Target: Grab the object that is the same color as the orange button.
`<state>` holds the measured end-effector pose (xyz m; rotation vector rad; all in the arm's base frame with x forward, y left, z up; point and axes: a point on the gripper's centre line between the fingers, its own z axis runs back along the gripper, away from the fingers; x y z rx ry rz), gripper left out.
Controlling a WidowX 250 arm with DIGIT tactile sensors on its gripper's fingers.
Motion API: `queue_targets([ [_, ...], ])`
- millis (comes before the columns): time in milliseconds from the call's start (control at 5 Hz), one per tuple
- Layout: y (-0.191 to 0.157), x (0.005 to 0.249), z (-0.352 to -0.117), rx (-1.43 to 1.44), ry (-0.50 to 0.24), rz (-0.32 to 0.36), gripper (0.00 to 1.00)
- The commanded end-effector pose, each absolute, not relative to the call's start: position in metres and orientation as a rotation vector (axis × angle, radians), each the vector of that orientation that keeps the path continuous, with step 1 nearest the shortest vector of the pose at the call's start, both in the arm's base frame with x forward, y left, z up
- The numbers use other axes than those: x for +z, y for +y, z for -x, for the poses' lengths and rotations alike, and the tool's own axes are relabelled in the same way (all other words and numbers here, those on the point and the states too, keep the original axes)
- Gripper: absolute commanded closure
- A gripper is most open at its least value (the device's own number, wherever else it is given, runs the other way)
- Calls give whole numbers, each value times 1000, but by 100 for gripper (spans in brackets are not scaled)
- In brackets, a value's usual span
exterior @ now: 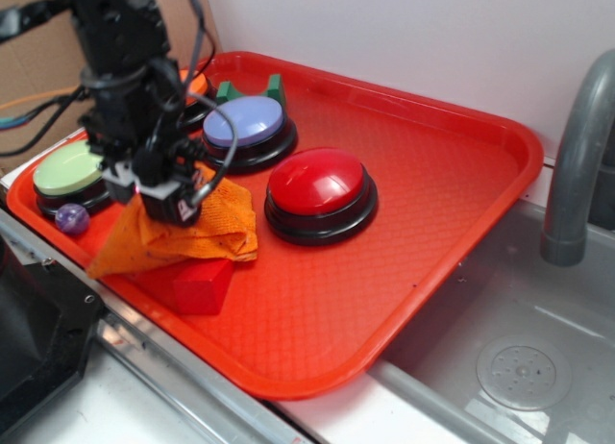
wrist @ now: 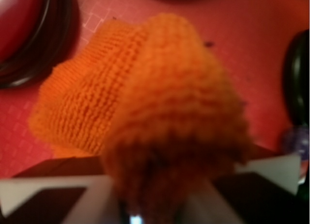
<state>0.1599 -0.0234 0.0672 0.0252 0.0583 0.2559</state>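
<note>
A: Where was the orange rag (exterior: 178,234) at that moment?

B: It sat near the front left of the red tray (exterior: 461,175), bunched up and pinched in the gripper (exterior: 163,202). In the exterior view the cloth draped down from the fingers, with one corner trailing toward the tray's front edge and another fold lying over the small red block (exterior: 204,283).

A: So the gripper was clenched on it?

B: Yes. The wrist view showed the fingers (wrist: 53,192) closed in on a thick wad of the knit rag (wrist: 160,112), which filled most of that picture and was blurred up close.

A: What about the orange button (exterior: 197,84)?

B: It stood at the back left of the tray, mostly hidden behind the arm; only a sliver of its orange top showed.

A: And the other things nearby?

B: A red button (exterior: 319,186) stood just right of the rag, a pale blue button (exterior: 244,125) behind it, and a green button (exterior: 67,170) to the left, with a small purple ball (exterior: 71,218) touching its front. A green block (exterior: 252,89) sat behind the blue button. A sink (exterior: 500,338) with a grey faucet (exterior: 581,146) lay to the right of the tray.
</note>
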Motion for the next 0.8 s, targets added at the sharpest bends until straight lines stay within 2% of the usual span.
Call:
queue_targets([
  [0,-31,148,-187,129,50,-41,100],
  [200,-34,184,-186,105,-17,-32,100],
  [400,-33,210,-180,113,-74,-38,100],
  [600,-28,210,-174,154,-97,13,100],
])
